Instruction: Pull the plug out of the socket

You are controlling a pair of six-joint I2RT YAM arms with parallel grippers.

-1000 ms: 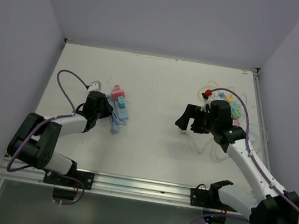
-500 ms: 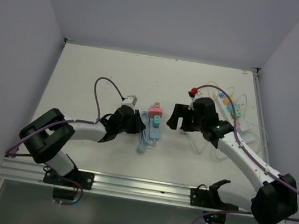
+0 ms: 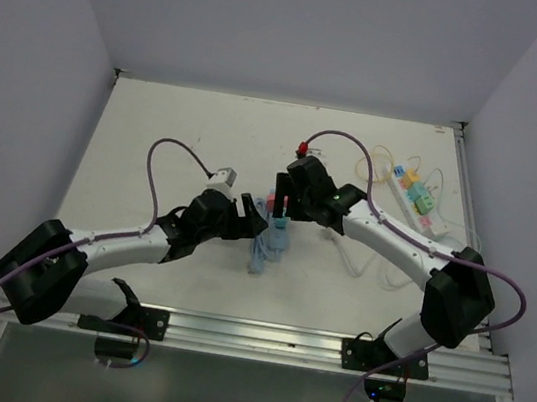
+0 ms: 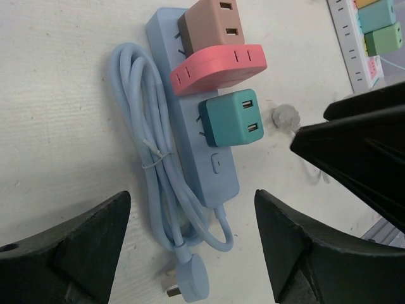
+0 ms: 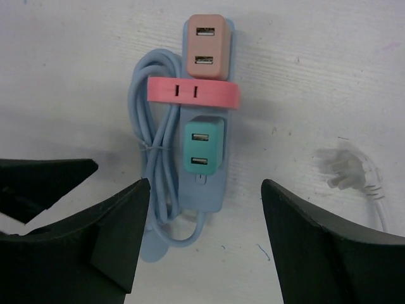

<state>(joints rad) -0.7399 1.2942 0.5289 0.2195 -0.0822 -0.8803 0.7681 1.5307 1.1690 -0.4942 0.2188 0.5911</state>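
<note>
A light blue socket strip (image 4: 190,107) lies flat on the table with its bundled cable (image 4: 149,158) beside it. Three plugs sit in it: a brown adapter (image 5: 207,38), a flat pink plug (image 5: 193,92) and a teal adapter (image 5: 204,145). My right gripper (image 5: 205,187) hangs open above the strip's cable end, just below the teal adapter, its fingers wide of both sides. My left gripper (image 4: 192,196) is open too, with the same end of the strip and the cable loop between its fingers and nothing held. In the top view both grippers (image 3: 249,216) (image 3: 283,206) meet over the strip (image 3: 263,251).
A white power strip (image 3: 413,197) with coloured plugs and thin clear cables lies at the right of the table. A loose clear plug (image 5: 345,168) rests on the table right of the blue strip. The right gripper's black fingers (image 4: 361,152) fill the right side of the left wrist view.
My left gripper dragged the blue strip rightward to the table's middle, then opened and let it go. My right gripper swung left from over the bare table between the strips to above the blue one.
</note>
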